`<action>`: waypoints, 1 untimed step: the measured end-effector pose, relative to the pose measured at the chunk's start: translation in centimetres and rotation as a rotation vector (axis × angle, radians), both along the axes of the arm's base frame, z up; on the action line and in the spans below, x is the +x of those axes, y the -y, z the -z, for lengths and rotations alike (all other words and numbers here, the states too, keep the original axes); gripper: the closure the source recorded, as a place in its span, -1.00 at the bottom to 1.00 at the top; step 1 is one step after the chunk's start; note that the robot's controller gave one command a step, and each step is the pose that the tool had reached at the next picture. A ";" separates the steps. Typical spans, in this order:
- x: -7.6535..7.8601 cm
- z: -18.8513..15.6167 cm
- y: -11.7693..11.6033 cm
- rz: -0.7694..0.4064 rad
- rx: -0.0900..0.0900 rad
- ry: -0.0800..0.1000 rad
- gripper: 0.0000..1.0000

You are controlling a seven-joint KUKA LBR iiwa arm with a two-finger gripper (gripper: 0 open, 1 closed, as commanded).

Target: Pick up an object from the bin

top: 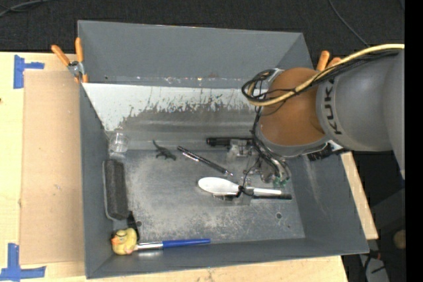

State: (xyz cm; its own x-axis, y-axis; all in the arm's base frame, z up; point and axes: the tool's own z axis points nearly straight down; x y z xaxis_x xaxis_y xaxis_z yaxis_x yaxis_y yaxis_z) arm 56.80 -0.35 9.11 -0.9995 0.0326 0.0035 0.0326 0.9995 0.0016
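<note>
Orange cover (291, 112) partly hides tool (251, 174) above white spoon (217, 186).

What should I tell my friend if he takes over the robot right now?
Gripper: low in the right middle of the grey metal bin, under the orange wrist cover. I cannot tell if it grips anything.
Nearest things: a white plastic spoon beside it, toward the bin's middle; a thin black pen behind the spoon.
Further off: a long dark brush-like roll by the left wall; a yellow duck-headed stick with a blue handle at the front.
Done: the arm is down in the bin.
Left: nothing looks lifted; grab one thing and raise it.
</note>
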 end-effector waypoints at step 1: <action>-1.2 1.1 0.7 0.057 0.001 0.000 -1.00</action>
